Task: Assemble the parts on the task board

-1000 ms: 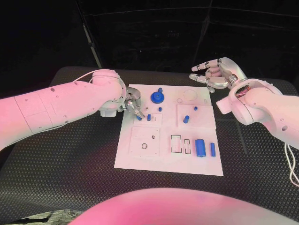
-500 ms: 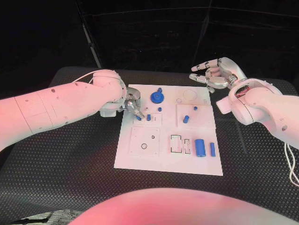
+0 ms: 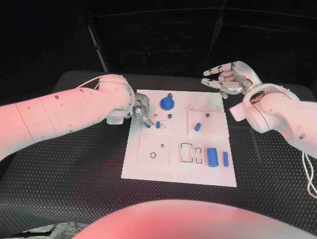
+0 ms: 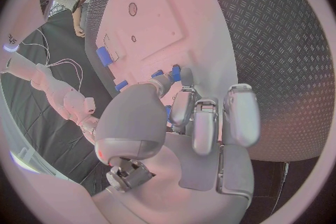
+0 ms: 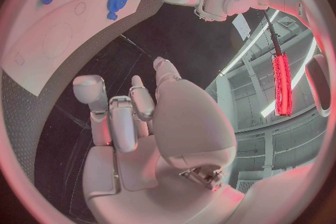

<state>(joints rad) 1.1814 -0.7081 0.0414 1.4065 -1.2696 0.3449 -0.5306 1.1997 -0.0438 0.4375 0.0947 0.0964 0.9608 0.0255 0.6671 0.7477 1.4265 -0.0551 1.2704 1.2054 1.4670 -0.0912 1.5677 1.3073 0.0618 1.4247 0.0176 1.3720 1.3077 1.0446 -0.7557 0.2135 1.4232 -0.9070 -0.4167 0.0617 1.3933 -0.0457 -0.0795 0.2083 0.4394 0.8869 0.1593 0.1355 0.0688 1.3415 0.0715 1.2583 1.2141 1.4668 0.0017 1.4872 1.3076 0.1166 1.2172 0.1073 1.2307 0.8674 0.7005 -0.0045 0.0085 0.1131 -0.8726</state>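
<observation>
Nearest, the white board is lying flat on the black table. Along its near right portion a large blue cylinder and a slimmer blue pin are lying side by side, just beside two outlined slots. Farther in, a short blue peg is resting right of centre. At the board's left edge the left hand is reaching down with fingers curled, its fingertips touching or closing on a small blue part; whether it is actually pinching the piece cannot be told. Beyond it, a blue disc is sitting near the far edge. Farthest, the right hand is hovering off the board's far right corner, grasping nothing, fingers spread and gently bent.
</observation>
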